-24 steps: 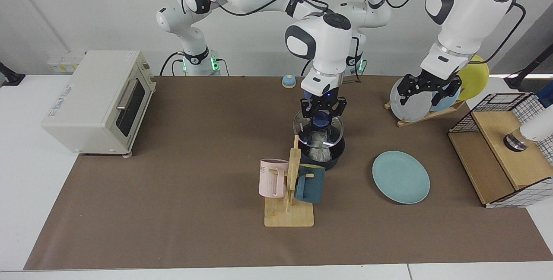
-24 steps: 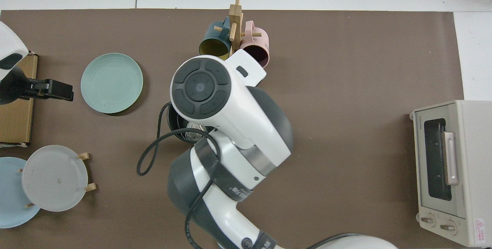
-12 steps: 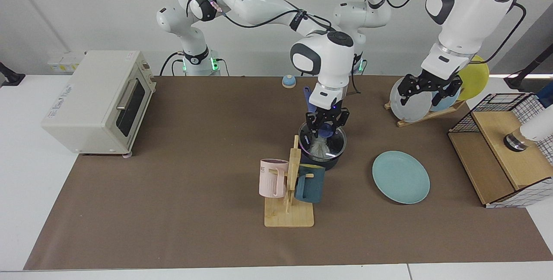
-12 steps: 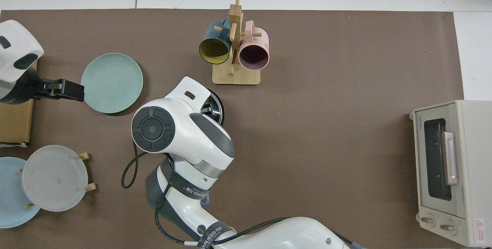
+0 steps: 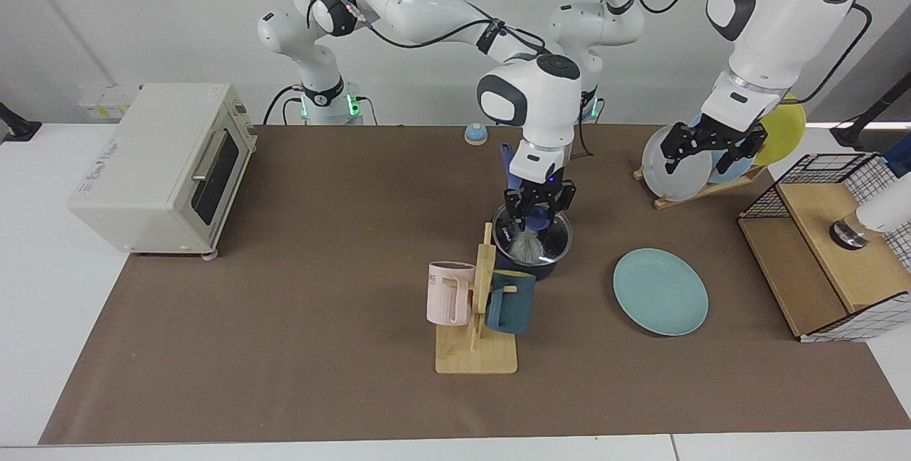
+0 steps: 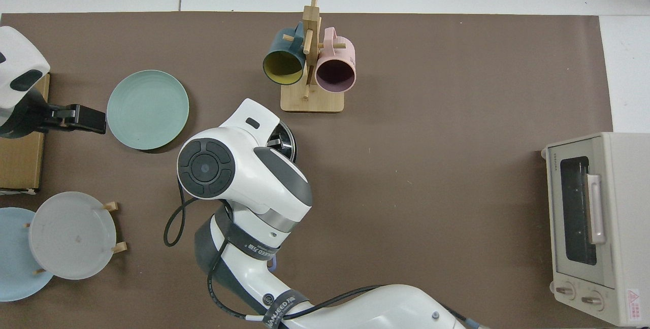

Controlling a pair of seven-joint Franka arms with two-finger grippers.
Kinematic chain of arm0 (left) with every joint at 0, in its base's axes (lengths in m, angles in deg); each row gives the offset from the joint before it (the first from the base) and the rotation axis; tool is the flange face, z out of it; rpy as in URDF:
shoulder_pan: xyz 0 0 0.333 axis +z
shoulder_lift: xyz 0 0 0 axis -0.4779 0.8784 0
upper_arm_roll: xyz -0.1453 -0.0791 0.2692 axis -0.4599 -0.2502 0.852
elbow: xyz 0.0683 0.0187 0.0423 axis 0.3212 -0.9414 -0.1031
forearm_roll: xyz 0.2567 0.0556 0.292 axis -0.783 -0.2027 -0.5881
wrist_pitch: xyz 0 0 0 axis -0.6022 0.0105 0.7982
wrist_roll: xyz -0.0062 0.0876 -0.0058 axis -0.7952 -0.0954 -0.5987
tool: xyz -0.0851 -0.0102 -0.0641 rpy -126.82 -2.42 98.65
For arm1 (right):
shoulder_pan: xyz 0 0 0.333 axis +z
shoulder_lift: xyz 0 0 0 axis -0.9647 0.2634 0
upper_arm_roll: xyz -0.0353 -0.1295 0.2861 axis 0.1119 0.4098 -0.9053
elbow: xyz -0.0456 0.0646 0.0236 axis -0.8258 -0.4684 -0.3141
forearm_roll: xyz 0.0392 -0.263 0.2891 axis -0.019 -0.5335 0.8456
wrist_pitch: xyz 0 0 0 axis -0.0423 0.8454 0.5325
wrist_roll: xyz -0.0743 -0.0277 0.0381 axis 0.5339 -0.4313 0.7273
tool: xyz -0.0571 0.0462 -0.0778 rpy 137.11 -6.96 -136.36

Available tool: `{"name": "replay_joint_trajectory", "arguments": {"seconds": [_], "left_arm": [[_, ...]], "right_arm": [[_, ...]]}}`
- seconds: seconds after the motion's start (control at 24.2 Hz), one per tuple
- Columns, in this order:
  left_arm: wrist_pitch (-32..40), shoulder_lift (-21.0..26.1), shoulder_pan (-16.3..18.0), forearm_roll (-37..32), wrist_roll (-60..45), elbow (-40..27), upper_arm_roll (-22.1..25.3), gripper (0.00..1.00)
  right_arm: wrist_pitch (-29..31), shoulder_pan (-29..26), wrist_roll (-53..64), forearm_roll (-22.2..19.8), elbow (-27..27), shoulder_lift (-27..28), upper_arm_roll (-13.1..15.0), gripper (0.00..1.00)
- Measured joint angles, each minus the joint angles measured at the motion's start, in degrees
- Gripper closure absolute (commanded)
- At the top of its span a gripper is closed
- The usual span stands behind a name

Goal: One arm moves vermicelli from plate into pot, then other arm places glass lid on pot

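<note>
The black pot [image 5: 546,268] stands mid-table with its blue handle [image 5: 506,156] pointing away. The glass lid [image 5: 554,236] lies on its rim. Whitish vermicelli [image 5: 527,248] shows through the glass. My right gripper [image 5: 539,213] reaches straight down and is shut on the lid's blue knob. From above, the right arm's hand hides most of the pot, and only the lid's edge [image 6: 288,142] shows. The teal plate [image 5: 660,292] [image 6: 148,109] lies bare beside the pot. My left gripper [image 5: 712,151] [image 6: 87,118] hangs open in front of the plate rack, holding nothing.
A wooden mug rack [image 5: 475,356] with a pink mug [image 5: 448,293] and a dark teal mug [image 5: 509,303] stands just in front of the pot. A toaster oven [image 5: 164,169], a rack of grey, blue and yellow plates [image 5: 675,162] and a wire-sided wooden box [image 5: 829,255] line the sides.
The right gripper brought the lid down from above the pot onto its rim. The left gripper shifted slightly in front of the plate rack.
</note>
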Motion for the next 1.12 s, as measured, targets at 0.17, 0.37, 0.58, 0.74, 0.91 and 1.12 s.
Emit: {"name": "replay_joint_trajectory", "arguments": {"seconds": [0.17, 0.37, 0.58, 0.74, 0.91, 1.12], "left_arm": [[0.0, 0.0, 0.0, 0.0, 0.0, 0.0, 0.0, 0.0], [0.0, 0.0, 0.0, 0.0, 0.0, 0.0, 0.0, 0.0], [0.0, 0.0, 0.0, 0.0, 0.0, 0.0, 0.0, 0.0], [0.0, 0.0, 0.0, 0.0, 0.0, 0.0, 0.0, 0.0], [0.0, 0.0, 0.0, 0.0, 0.0, 0.0, 0.0, 0.0], [0.1, 0.0, 0.0, 0.0, 0.0, 0.0, 0.0, 0.0]], "right_arm": [[0.1, -0.1, 0.4, 0.0, 0.4, 0.0, 0.2, 1.0], [0.4, -0.1, 0.5, 0.0, 0.8, 0.0, 0.2, 1.0], [0.5, -0.1, 0.5, 0.0, 0.8, 0.0, 0.2, 1.0], [0.5, 0.0, 0.5, 0.0, 0.9, 0.0, 0.1, 1.0], [0.5, 0.0, 0.5, 0.0, 1.0, 0.0, 0.1, 1.0], [0.5, 0.0, 0.5, 0.0, 1.0, 0.0, 0.1, 0.6]]}}
